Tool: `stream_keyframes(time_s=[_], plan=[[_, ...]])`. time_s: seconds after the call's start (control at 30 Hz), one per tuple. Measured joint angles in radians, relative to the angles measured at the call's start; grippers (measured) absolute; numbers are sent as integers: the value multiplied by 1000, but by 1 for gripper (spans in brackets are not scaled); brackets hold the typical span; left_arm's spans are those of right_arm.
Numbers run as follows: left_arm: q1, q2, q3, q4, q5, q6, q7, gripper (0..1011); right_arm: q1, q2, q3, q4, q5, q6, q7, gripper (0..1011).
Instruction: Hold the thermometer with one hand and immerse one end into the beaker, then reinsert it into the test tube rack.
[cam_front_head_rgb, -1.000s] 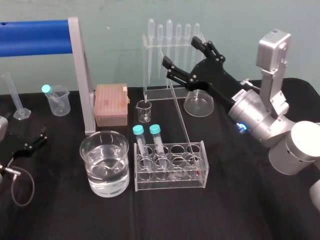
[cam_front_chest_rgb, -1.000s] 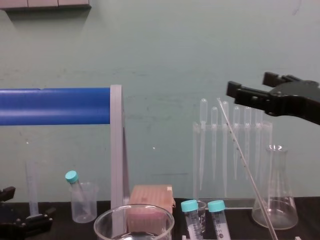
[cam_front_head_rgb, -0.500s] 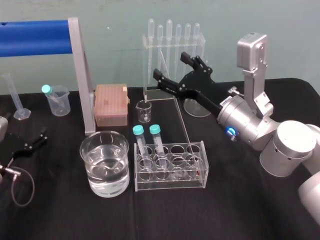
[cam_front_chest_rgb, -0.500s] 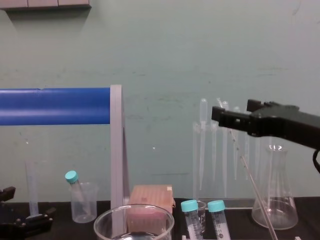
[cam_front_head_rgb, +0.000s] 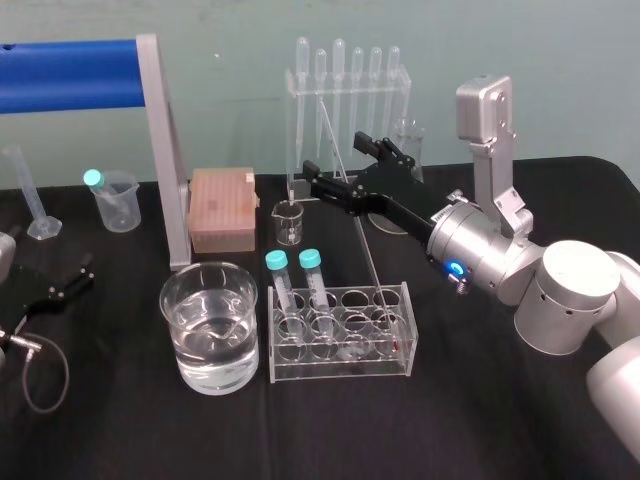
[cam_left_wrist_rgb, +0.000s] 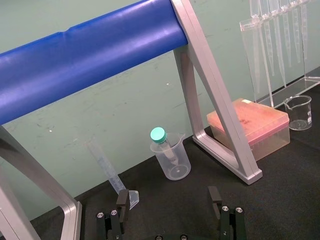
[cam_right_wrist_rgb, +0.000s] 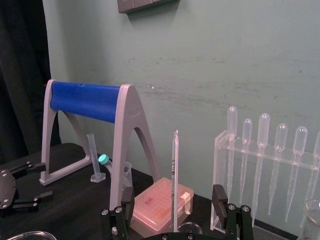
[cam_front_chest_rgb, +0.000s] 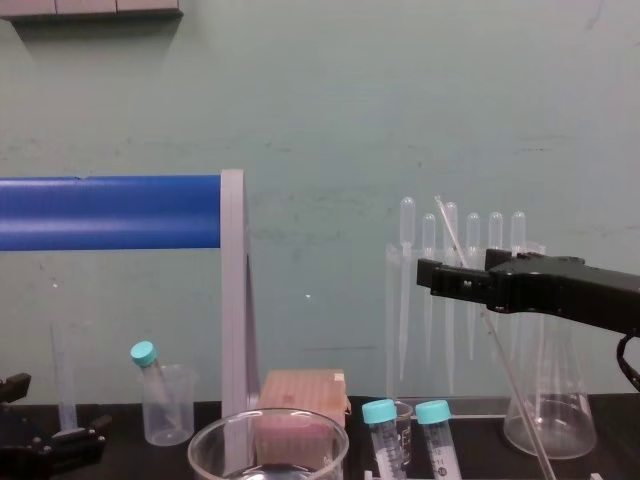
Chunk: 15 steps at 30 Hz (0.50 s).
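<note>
The thermometer (cam_front_head_rgb: 355, 222) is a thin glass rod leaning up and back out of the clear test tube rack (cam_front_head_rgb: 340, 366), which also holds two teal-capped tubes. My right gripper (cam_front_head_rgb: 333, 154) is open and straddles the thermometer's upper part. In the right wrist view the rod (cam_right_wrist_rgb: 174, 180) stands midway between the two fingers, touching neither. The chest view shows the gripper (cam_front_chest_rgb: 458, 268) crossing the rod (cam_front_chest_rgb: 500, 365). The wide glass beaker (cam_front_head_rgb: 166, 300) holds water and stands left of the rack. My left gripper (cam_left_wrist_rgb: 169, 201) rests open and idle on the table at the far left (cam_front_head_rgb: 68, 284).
Behind the rack stand a pipette stand (cam_front_head_rgb: 345, 85), a small glass beaker (cam_front_head_rgb: 289, 222) and a conical flask (cam_front_chest_rgb: 550, 400). A pink tip box (cam_front_head_rgb: 222, 208) and a blue-barred grey frame (cam_front_head_rgb: 160, 150) sit left of them. A plastic beaker (cam_front_head_rgb: 116, 203) and a measuring cylinder (cam_front_head_rgb: 32, 195) are farther left.
My right gripper has come down and to the left from above the pipette stand. Its open fingers now stand on either side of the thermometer. The left arm has not moved.
</note>
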Motion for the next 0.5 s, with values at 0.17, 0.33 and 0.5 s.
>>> stream_keyframes(time_s=[0.17, 0.33, 0.5], plan=[[0, 0, 0, 0, 0, 0, 0, 1008, 2, -12, 7, 8, -6, 16, 10, 1003], [0, 0, 0, 0, 0, 0, 0, 1008, 5, -20, 11, 15, -12, 27, 17, 1003], [0, 0, 0, 0, 0, 0, 0, 1008, 8, -28, 16, 23, -18, 35, 21, 1003]])
